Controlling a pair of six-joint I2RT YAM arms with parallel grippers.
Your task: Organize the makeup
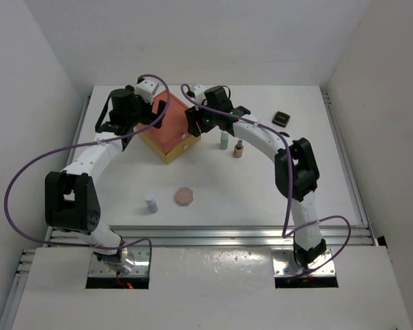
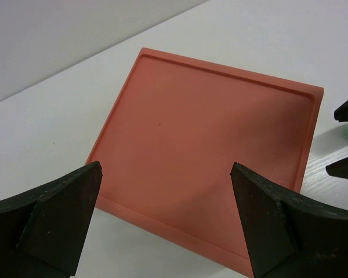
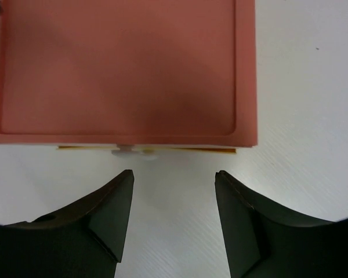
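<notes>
The makeup stands loose on the white table: a green-white bottle (image 1: 224, 141), a tan dark-capped bottle (image 1: 239, 149), a tiny white vial (image 1: 151, 203), a peach octagonal compact (image 1: 185, 196) and a black square compact (image 1: 281, 118). The round black compact is out of view. My left gripper (image 1: 159, 112) (image 2: 166, 167) is open and empty over the back left of the orange-and-yellow drawer box (image 1: 168, 135) (image 2: 209, 145). My right gripper (image 1: 193, 124) (image 3: 174, 174) is open and empty just off the box's (image 3: 122, 69) drawer side, facing small white knobs (image 3: 133, 152).
The right gripper's fingers (image 2: 347, 111) show at the right edge of the left wrist view. The table's (image 1: 261, 199) back edge meets the white wall close behind the box. Metal rails run along the table's front and sides.
</notes>
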